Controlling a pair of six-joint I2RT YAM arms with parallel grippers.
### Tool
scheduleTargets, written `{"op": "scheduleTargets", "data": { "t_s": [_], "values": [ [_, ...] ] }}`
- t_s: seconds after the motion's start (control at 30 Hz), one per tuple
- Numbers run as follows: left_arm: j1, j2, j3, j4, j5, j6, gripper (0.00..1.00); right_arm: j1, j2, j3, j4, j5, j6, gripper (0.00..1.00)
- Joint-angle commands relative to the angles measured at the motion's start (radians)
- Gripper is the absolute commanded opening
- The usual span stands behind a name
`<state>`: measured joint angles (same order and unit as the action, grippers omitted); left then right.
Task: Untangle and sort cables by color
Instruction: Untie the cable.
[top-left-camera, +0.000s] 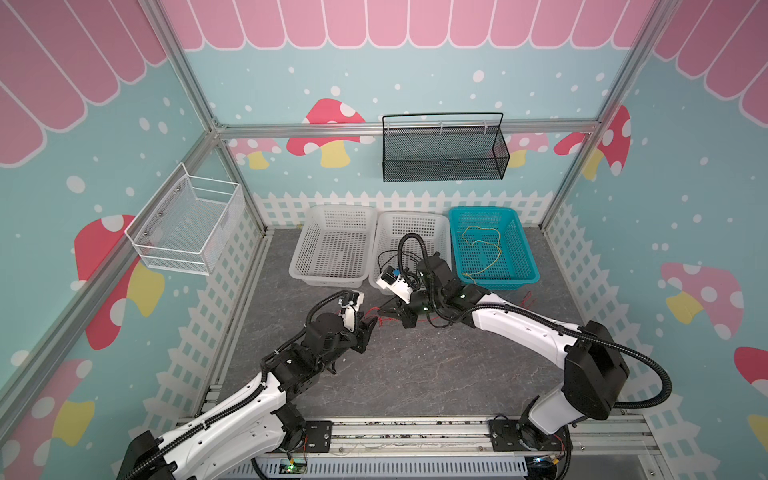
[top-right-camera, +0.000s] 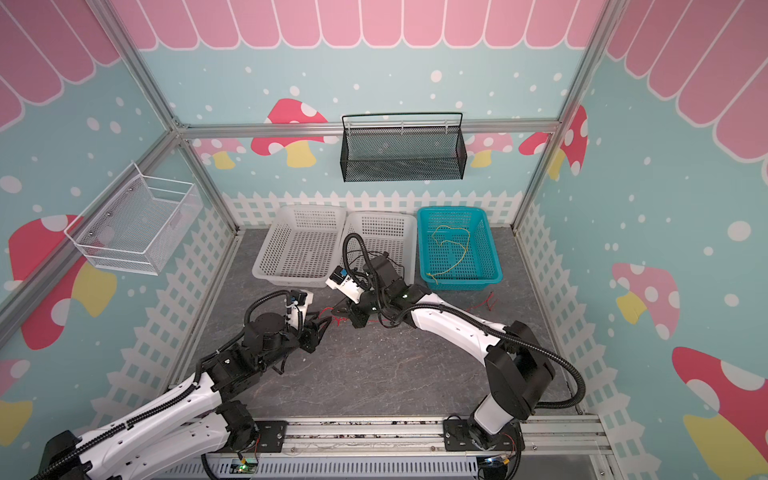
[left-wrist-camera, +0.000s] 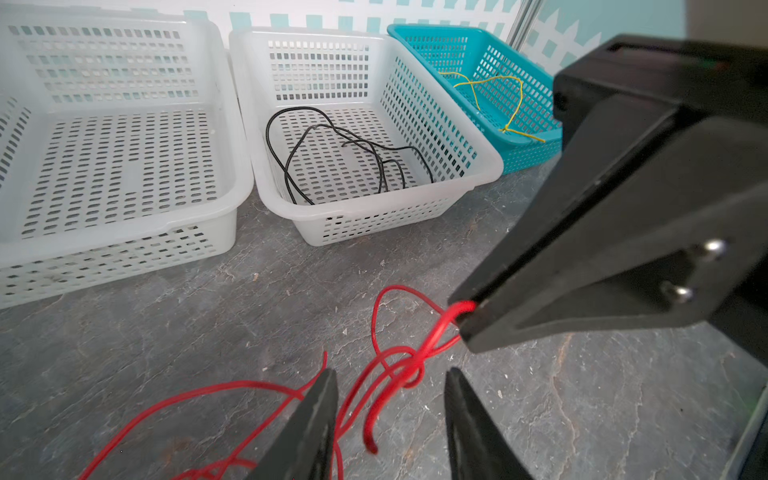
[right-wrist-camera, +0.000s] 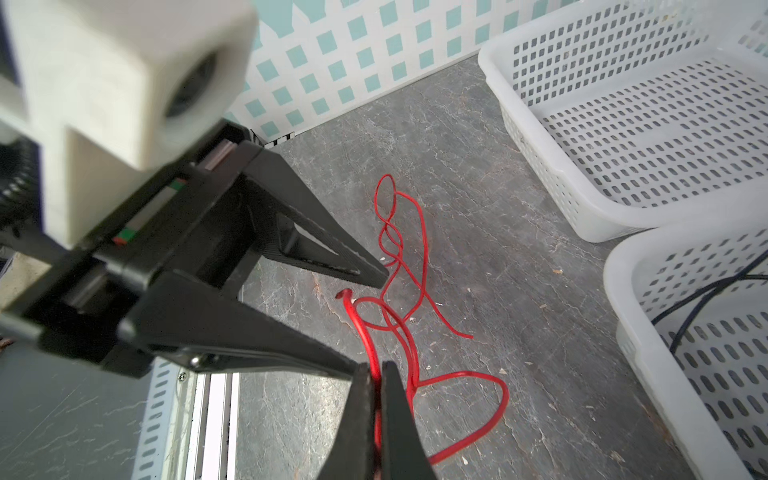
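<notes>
Two robot arms meet over a red cable (left-wrist-camera: 409, 368) that lies in loose loops on the grey table (top-left-camera: 415, 374), just in front of a row of three baskets. The right gripper (right-wrist-camera: 376, 368) is clamped on the red cable, with a strand pinched between its closed tips well above the table. Facing it, the left gripper (left-wrist-camera: 390, 374) has its jaws apart, one finger on each side of a free end of the red cable that sticks out of the right gripper. It has not closed on that end, and I cannot tell whether either tip touches a strand. More red cable trails across the table beside the left gripper, and in both top views a red end shows on the table on the far side of the right arm, near the front of the teal basket (top-left-camera: 525, 245). A yellow cable (top-left-camera: 498, 247) lies curled inside the teal basket. A black cable (left-wrist-camera: 300, 109) is coiled on the floor of the middle basket (left-wrist-camera: 490, 162), which is white and stands just beside the teal one.
</notes>
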<state>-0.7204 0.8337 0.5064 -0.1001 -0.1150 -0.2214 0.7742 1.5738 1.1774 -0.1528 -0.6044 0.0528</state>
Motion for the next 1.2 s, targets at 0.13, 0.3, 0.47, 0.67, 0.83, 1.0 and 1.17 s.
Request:
{"op": "scheduleTargets", "data": {
  "t_s": [0.13,0.3,0.47,0.67,0.83,1.0,1.17],
  "values": [
    [-0.004,0.013,0.023,0.082,0.000,0.039,0.00,0.008,-0.022,-0.019,0.018,-0.031,-0.027,0.00],
    [-0.004,0.002,0.016,0.092,-0.004,0.042,0.00,0.009,-0.015,-0.019,0.021,-0.028,-0.021,0.00],
    [-0.004,-0.030,0.021,0.073,-0.075,0.019,0.00,0.007,-0.035,-0.038,0.021,0.121,-0.011,0.40],
    [-0.002,-0.065,0.079,-0.015,-0.156,-0.001,0.00,0.008,-0.100,-0.106,0.013,0.267,-0.040,0.73],
    [-0.002,-0.063,0.097,-0.059,-0.176,-0.011,0.00,0.007,-0.165,-0.143,0.012,0.328,-0.058,0.79],
    [-0.002,-0.048,0.100,-0.076,-0.180,-0.037,0.00,0.007,-0.203,-0.150,-0.003,0.401,-0.072,0.81],
    [-0.002,-0.065,0.113,-0.074,-0.166,-0.029,0.00,0.007,-0.157,-0.127,-0.008,0.412,-0.098,0.80]
  ]
}}
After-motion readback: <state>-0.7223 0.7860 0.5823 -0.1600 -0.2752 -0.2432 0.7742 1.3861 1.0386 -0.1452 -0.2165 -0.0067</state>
